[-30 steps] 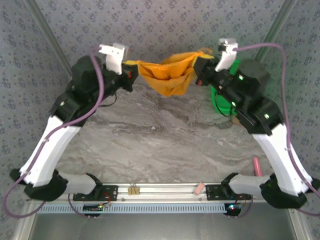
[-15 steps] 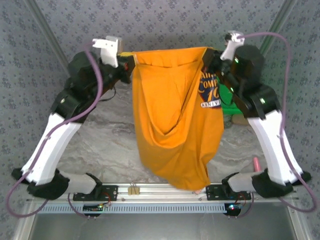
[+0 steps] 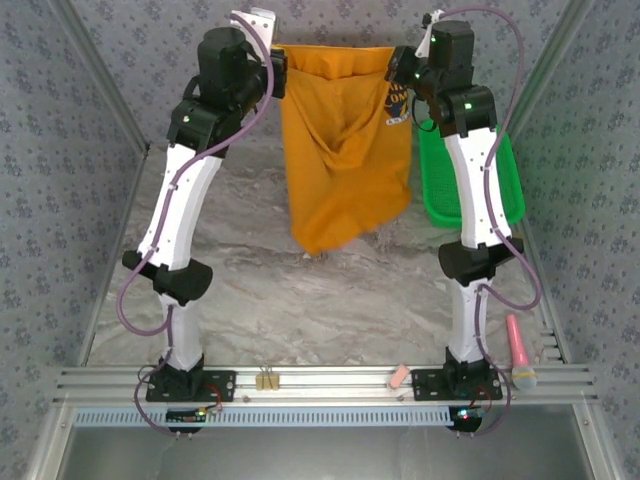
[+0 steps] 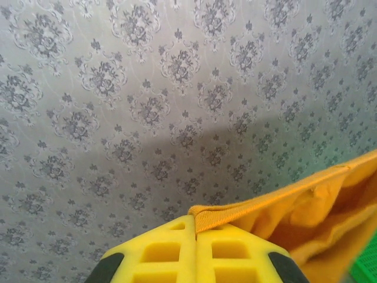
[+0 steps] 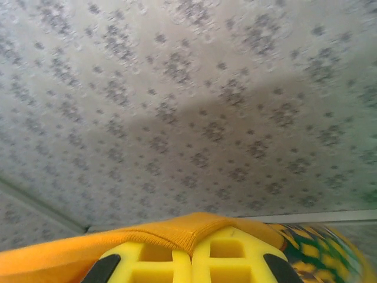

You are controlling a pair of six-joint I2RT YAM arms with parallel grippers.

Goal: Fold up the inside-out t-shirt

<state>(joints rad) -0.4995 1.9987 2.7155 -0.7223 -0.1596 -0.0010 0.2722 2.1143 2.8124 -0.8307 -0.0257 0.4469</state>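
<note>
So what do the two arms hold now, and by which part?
The orange t-shirt: left and right jaws grip its hemmed upper edge, one at each end; it hangs between them.

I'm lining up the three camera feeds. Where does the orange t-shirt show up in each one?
Top external: the t-shirt hangs at upper centre, held by both top corners.
Left wrist: the t-shirt is at lower right, its hem pinched in the left end effector.
Right wrist: the t-shirt runs along the bottom edge, its hem clamped in the right end effector.
Shared landmark: the patterned wall behind the t-shirt.
</note>
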